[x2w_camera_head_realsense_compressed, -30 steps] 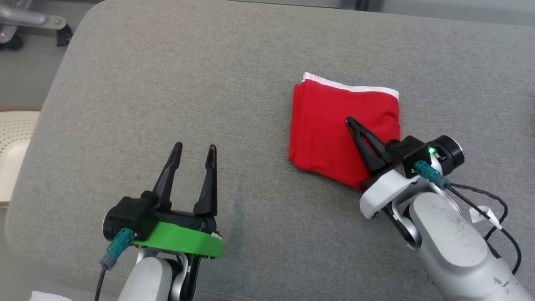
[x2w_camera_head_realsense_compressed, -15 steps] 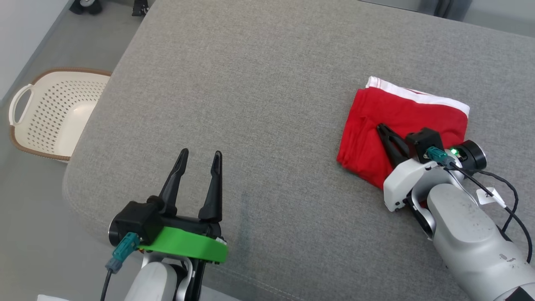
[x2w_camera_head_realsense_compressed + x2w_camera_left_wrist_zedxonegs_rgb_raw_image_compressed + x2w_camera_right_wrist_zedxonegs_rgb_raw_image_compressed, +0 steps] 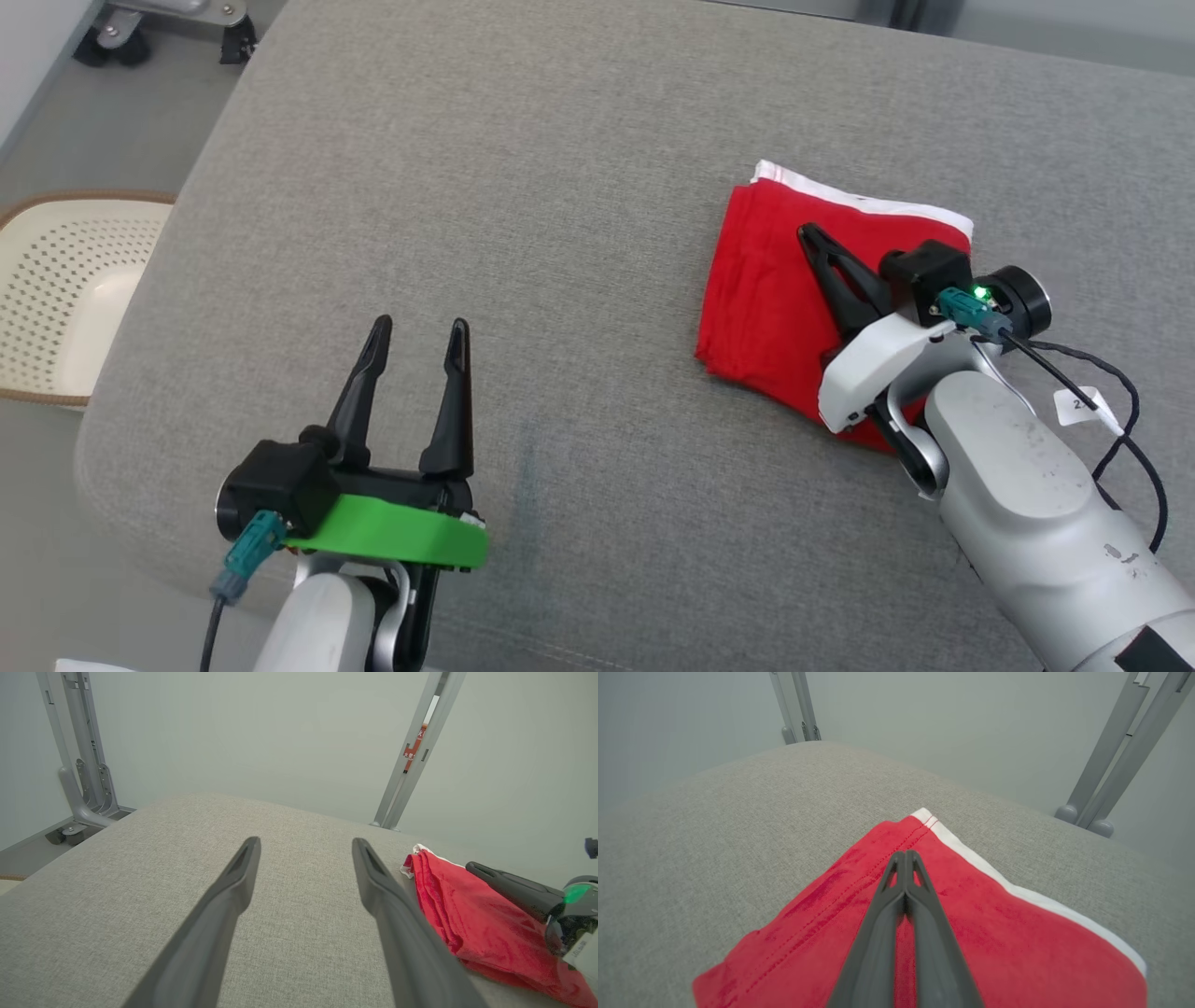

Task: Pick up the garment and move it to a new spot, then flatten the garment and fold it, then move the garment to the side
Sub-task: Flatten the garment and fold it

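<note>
- Nearest you, the left gripper [image 3: 419, 324] hangs over the bare grey cushion [image 3: 523, 187] with its jaws spread wide and nothing between them. It sits as it did a second ago, well apart from the cloth.
- The whole head view has swung over the last second, so take the slide of the cushion edge and the basket [image 3: 84, 198] as camera motion, not as things moving.
- Your right gripper [image 3: 805, 231] is pinched fully closed, and the right wrist view shows no cloth caught between the fingers. They lie low across the top of the garment [image 3: 761, 289], pointing toward its far left corner. You cannot tell from these views whether they press on the cloth or only skim it.
- Against the garment itself, the right fingertips now reach a little nearer the white-banded far edge than a second ago, and the wrist covers more of the near corner. That is the only real change I would trust.
- The garment lies on the right part of the cushion as a compact red square with the white band along its far side. Folding looks done, so you are probably in the last step, moving it aside.
- Closed fingers cannot lift it. If you mean to slide it, watch that the top layers do not ruck up.
</note>
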Controlling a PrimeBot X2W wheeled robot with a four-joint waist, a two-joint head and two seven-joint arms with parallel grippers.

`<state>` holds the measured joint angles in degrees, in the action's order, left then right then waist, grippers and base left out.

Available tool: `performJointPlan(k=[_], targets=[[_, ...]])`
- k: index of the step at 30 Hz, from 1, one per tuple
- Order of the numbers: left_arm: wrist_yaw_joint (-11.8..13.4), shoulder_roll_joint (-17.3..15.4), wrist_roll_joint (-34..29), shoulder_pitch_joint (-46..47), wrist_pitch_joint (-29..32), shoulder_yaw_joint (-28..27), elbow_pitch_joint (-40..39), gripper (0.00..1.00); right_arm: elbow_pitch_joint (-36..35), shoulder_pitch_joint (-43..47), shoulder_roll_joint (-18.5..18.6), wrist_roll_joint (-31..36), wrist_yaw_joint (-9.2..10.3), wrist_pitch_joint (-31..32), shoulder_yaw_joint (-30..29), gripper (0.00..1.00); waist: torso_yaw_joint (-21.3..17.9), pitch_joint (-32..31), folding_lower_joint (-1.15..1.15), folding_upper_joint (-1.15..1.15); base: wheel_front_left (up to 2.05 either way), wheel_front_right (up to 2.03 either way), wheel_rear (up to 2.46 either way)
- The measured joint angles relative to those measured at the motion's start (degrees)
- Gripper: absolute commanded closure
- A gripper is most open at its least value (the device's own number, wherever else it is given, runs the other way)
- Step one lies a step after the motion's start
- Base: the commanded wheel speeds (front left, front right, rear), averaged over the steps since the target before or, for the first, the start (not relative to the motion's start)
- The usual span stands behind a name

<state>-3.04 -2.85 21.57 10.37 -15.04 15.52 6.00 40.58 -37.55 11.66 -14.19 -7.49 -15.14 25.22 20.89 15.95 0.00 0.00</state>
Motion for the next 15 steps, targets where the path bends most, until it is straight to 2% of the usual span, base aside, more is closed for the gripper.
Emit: performJointPlan(k=[8, 15], targets=[[-0.57, 0.00, -1.18, 0.82, -0.01, -2.97, -1.03, 0.00, -12.63, 7.16, 0.94, -0.88, 0.00, 0.00, -5.41, 1.00, -5.79, -0.65, 0.00, 0.00, 0.00, 0.00, 0.00], [-1.27, 0.02, -2.13, 1.16, -0.02, -4.76, -1.18, 0.00, -22.26, 16.77, -0.90, 0.91, 0.00, 0.00, -15.21, 1.00, -11.59, -1.26, 0.00, 0.00, 0.00, 0.00, 0.00]])
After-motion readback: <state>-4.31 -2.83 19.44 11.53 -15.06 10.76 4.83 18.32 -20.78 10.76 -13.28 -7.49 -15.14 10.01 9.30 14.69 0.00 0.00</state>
